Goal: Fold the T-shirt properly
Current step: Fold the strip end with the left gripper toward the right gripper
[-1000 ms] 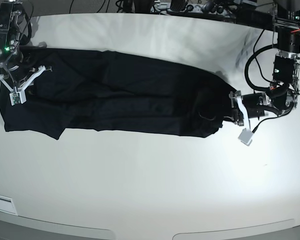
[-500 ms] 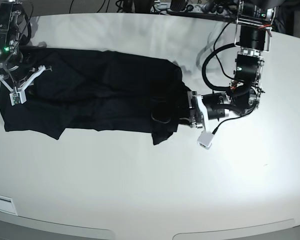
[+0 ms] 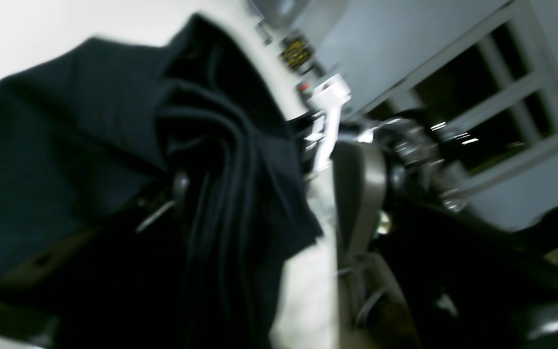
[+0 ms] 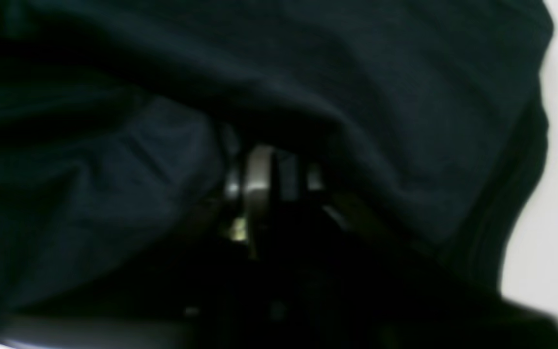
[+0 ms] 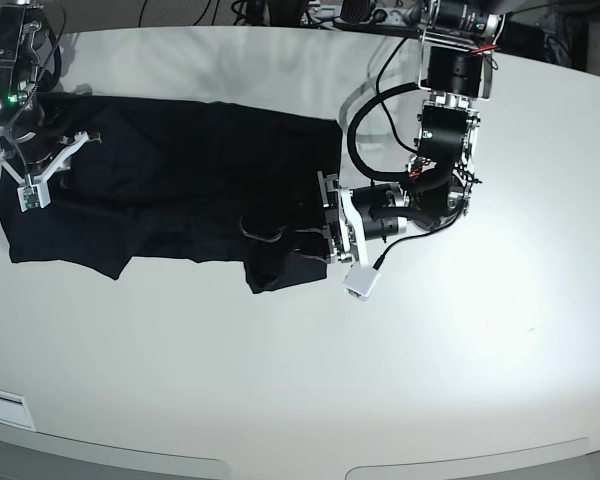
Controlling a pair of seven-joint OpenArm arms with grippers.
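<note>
Your bench (image 5: 300, 380) is a broad, smooth white surface with a rounded near edge; on its far left half lies the T-shirt (image 5: 170, 195), a long dark band of soft black cloth whose long axis runs left to right, matte and creased in shallow ridges; its right end is doubled over toward the left, so the folded edge sits near the middle of the bench and a rumpled corner hangs toward you at the near side. Your left tool (image 5: 325, 222) is opening at that folded right end of the T-shirt; in the left wrist view the cloth bunches in thick pleats between the fingers, though the picture is blurred. Your right tool (image 5: 42, 165) hovers above the far left end of the garment, its white camera bracket spread in a V over the cloth; the right wrist view is filled with dark folds, and you cannot tell from it whether anything is pinched.
</note>
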